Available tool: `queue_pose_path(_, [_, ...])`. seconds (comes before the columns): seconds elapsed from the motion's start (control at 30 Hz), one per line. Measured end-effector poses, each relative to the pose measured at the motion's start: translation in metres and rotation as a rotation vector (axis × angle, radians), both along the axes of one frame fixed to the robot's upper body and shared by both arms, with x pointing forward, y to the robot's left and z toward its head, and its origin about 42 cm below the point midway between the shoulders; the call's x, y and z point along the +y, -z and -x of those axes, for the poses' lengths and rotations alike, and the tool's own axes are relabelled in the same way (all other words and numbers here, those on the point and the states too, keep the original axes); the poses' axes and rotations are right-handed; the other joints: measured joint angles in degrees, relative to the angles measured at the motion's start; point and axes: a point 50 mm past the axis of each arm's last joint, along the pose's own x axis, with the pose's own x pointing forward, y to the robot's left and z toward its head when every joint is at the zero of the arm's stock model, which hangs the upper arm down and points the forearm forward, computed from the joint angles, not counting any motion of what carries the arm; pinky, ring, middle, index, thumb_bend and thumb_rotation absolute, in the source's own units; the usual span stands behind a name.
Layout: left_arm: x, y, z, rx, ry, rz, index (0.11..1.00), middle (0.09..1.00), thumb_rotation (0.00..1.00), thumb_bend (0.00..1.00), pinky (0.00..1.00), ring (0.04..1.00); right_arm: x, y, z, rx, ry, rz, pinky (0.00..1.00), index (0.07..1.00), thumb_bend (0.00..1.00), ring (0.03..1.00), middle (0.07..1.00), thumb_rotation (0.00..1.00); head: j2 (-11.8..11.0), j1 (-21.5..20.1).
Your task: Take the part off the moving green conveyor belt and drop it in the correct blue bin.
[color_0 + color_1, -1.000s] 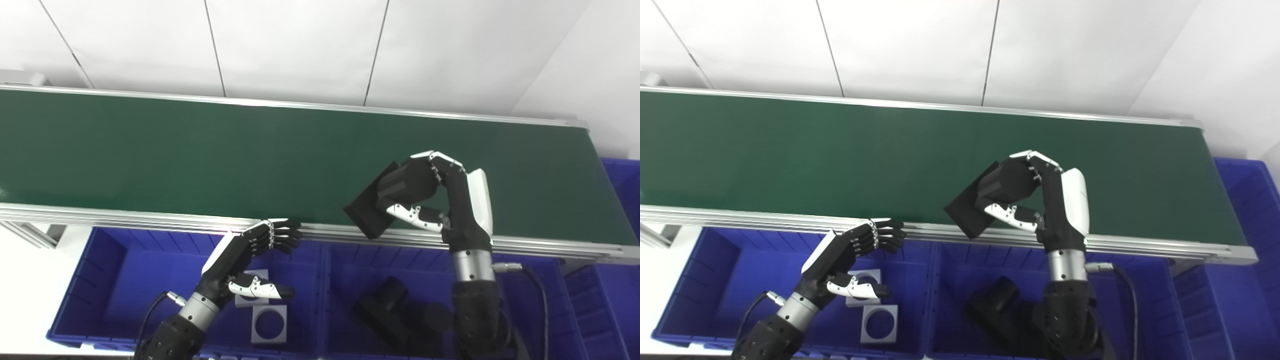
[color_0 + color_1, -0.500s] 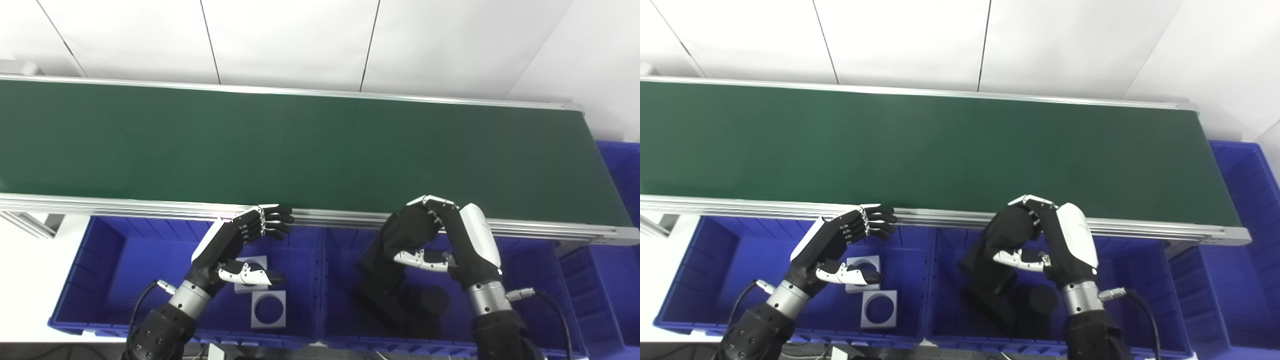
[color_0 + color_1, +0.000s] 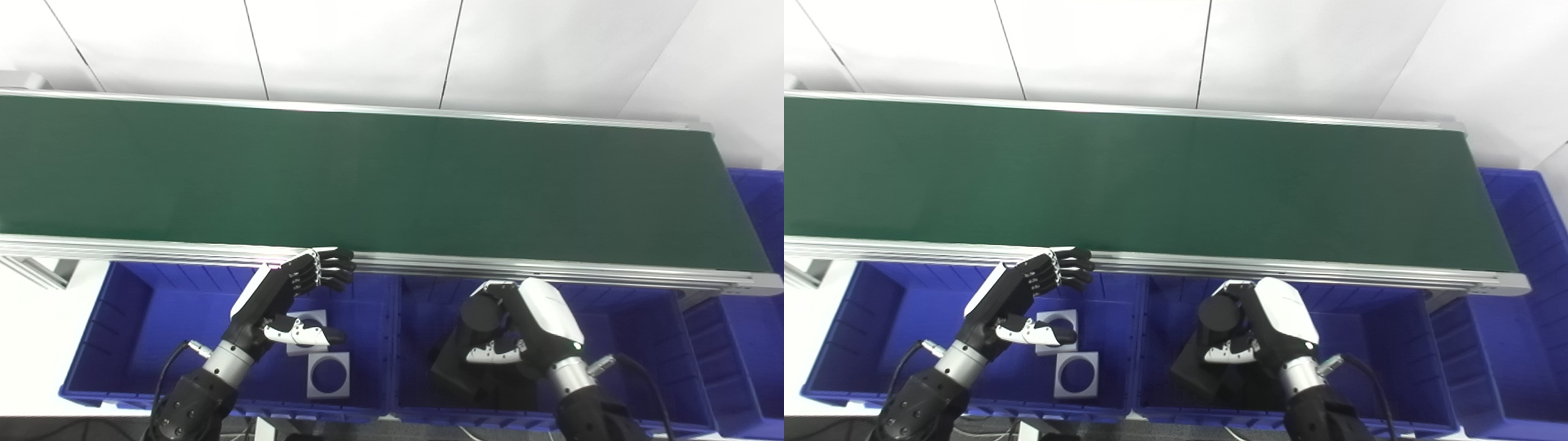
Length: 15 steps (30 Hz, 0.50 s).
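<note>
My right hand (image 3: 520, 331) is down inside the middle blue bin (image 3: 643, 343), shut on a black part (image 3: 465, 349) made of a flat base and a round barrel. The part hangs tilted, its base low in the bin over other black parts that are mostly hidden beneath it. My left hand (image 3: 288, 300) hovers open over the left blue bin (image 3: 153, 318), its fingers (image 3: 327, 275) reaching toward the conveyor's near rail. The green conveyor belt (image 3: 367, 184) carries nothing in view.
Two grey square parts with round holes (image 3: 329, 375) lie in the left bin, one partly under my left hand. A third blue bin (image 3: 759, 202) stands at the far right past the belt's end. The aluminium rail (image 3: 184, 251) runs between belt and bins.
My right hand has carried the black part from the belt's near edge over the rail and down into the middle bin. The camera has tilted a little. My left hand has barely moved.
</note>
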Motion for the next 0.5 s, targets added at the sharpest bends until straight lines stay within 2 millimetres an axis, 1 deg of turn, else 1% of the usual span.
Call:
queue_pose_path(0.03, [0.000, 0.000, 0.000, 0.000, 0.000, 0.000, 0.741, 0.719, 0.29, 0.91, 0.62, 0.665, 0.002, 0.001, -0.002, 0.006, -0.014, 0.016, 0.44, 0.493, 0.50, 0.558, 0.545, 0.00, 0.09, -0.09])
queue_pose_path(0.07, [0.000, 0.000, 0.000, 0.000, -0.001, 0.000, 0.742, 0.720, 0.29, 0.91, 0.62, 0.665, 0.003, 0.001, -0.004, 0.015, -0.026, 0.036, 0.51, 0.495, 0.50, 0.633, 0.675, 0.07, 0.17, -0.09])
queue_pose_path(0.13, [0.000, 0.000, 0.000, 0.000, -0.001, 0.000, 0.743, 0.724, 0.29, 0.91, 0.62, 0.669, 0.005, 0.003, -0.007, 0.054, -0.040, 0.073, 0.56, 0.497, 0.50, 0.688, 0.763, 0.12, 0.18, -0.17])
queue_pose_path(0.17, [0.000, 0.000, 0.000, 0.000, -0.001, 0.000, 0.743, 0.724, 0.29, 0.91, 0.62, 0.669, 0.005, 0.004, -0.007, 0.067, -0.045, 0.084, 0.56, 0.497, 0.50, 0.691, 0.767, 0.12, 0.18, -0.18])
queue_pose_path(0.2, [0.001, 0.000, 0.000, 0.000, -0.002, 0.000, 0.743, 0.724, 0.29, 0.91, 0.62, 0.671, 0.006, 0.005, -0.006, 0.078, -0.056, 0.096, 0.61, 0.683, 0.52, 0.737, 0.802, 0.18, 0.18, -0.18])
queue_pose_path(0.23, [0.001, 0.000, 0.000, 0.000, -0.003, -0.001, 0.742, 0.724, 0.29, 0.91, 0.63, 0.671, 0.008, 0.006, -0.006, 0.088, -0.071, 0.115, 0.62, 0.730, 0.53, 0.748, 0.810, 0.20, 0.18, -0.26])
queue_pose_path(0.27, [0.002, 0.000, 0.000, -0.001, -0.004, -0.002, 0.742, 0.722, 0.29, 0.91, 0.63, 0.670, 0.009, 0.007, -0.006, 0.099, -0.085, 0.131, 0.66, 0.800, 0.55, 0.780, 0.834, 0.26, 0.18, -0.26])
queue_pose_path(0.37, [0.002, 0.000, 0.000, -0.001, -0.005, -0.002, 0.742, 0.721, 0.29, 0.91, 0.62, 0.666, 0.014, 0.009, -0.005, 0.136, -0.120, 0.180, 0.78, 0.905, 0.63, 0.893, 0.915, 0.49, 0.26, -0.09])
queue_pose_path(0.43, [0.002, 0.000, 0.000, -0.001, -0.005, -0.002, 0.743, 0.724, 0.29, 0.91, 0.62, 0.668, 0.015, 0.009, -0.005, 0.146, -0.118, 0.191, 0.82, 0.945, 0.70, 0.950, 0.960, 0.55, 0.35, -0.17])
queue_pose_path(0.5, [0.002, 0.000, 0.000, -0.001, -0.005, -0.003, 0.744, 0.727, 0.30, 0.91, 0.62, 0.672, 0.016, 0.006, -0.005, 0.133, -0.105, 0.177, 0.85, 0.971, 0.75, 0.989, 0.990, 0.57, 0.35, -0.09])
